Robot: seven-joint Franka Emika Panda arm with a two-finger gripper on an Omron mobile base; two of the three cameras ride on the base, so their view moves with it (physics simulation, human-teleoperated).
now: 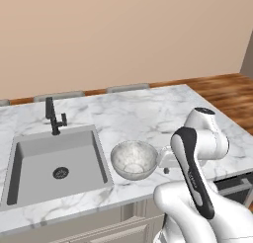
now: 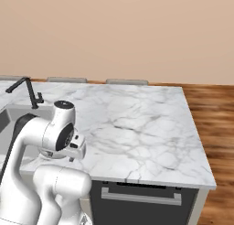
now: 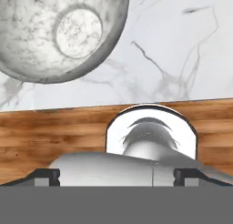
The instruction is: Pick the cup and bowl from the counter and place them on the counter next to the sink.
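— Sitting upright on the counter, the bowl is resting just beside the sink, on the side away from the faucet's end, near the counter's front edge. Its speckled inside is facing up and nothing is lying in it.

— And from the hand view?

— The bowl is showing at the upper left there, standing on the marble, with the wooden floor running in a band beyond the counter's edge.

— Where is the gripper sitting relative to the sink?

— It is hanging on the far side of the bowl from the sink, just beside the bowl's rim, low over the counter. Whether it is touching the rim, I cannot tell. From the right base view the gripper is showing under the arm's wrist, past the sink's corner.

— Jaws?

— Spread wide, released, grasping nothing.

— Anything else around the sink?

— The black faucet is standing at the sink's back edge, and the round dark drain is lying in the basin floor.
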